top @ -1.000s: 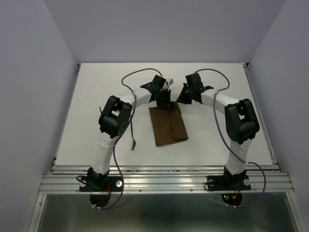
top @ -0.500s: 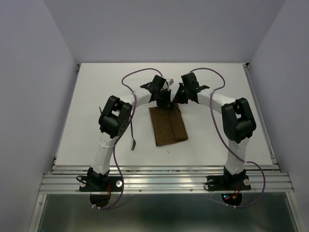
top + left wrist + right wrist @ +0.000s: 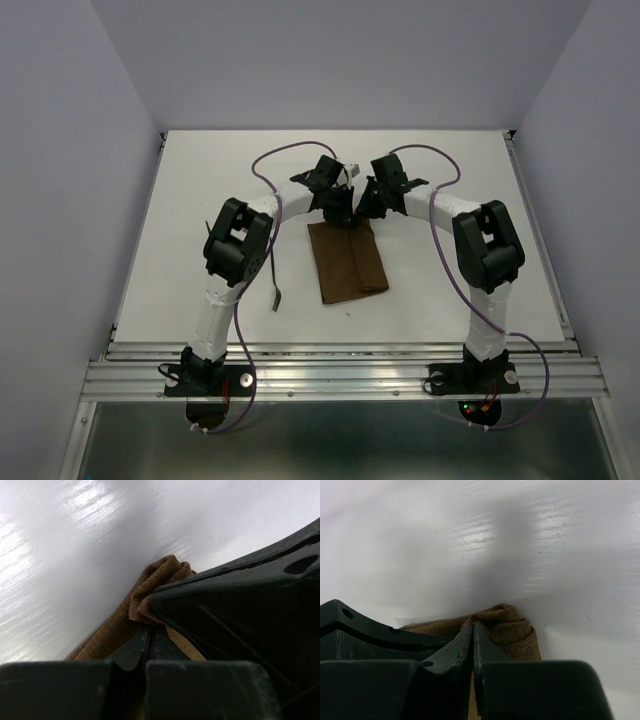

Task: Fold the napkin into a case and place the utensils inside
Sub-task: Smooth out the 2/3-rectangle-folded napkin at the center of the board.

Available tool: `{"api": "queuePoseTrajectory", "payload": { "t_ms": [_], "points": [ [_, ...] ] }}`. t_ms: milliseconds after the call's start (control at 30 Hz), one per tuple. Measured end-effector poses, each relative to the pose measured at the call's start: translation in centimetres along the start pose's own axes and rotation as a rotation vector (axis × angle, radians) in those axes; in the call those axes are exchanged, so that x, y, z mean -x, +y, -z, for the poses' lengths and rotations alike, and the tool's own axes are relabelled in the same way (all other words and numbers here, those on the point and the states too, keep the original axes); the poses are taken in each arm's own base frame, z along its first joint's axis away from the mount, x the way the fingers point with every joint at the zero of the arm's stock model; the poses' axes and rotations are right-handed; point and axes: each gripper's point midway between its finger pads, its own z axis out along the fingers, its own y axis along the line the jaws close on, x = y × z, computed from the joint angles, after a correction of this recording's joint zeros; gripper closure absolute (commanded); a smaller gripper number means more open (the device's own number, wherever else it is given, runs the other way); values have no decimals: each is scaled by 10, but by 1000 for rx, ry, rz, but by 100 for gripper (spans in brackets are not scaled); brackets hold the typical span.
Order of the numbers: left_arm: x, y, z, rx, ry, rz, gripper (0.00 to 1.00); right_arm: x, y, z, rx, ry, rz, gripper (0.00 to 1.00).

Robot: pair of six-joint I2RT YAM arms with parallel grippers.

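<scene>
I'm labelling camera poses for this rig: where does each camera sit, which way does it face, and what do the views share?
Top external: above and behind the robot, looking down at the table; shows both arms, the folded napkin, a utensil.
Left wrist: on the left arm, looking along the shut left gripper pinching the napkin's bunched edge.
Right wrist: likewise, right gripper shut on that edge.
Shared: both wrist views show the napkin's far edge and the table.
</scene>
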Motion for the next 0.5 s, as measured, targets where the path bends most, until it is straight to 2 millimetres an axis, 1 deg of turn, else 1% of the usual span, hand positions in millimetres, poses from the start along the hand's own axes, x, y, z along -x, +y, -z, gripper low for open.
{"api": "queuePoseTrajectory", "payload": {
  "t_ms": [200, 300, 367, 500],
  "points": [
    [-1, 0, 1, 1, 4, -1, 100, 1, -1, 0, -6, -5, 0, 91],
    [-3, 1, 0, 1, 6, -1, 100, 5, -4, 1, -27, -29, -4, 90],
    [-4, 1, 1, -2, 8, 0, 100, 9, -7, 6, -46, -54, -10, 89],
    [-4, 0, 1, -8, 10, 0, 100, 20, -7, 26, -64, -116, -23, 89]
  ]
}}
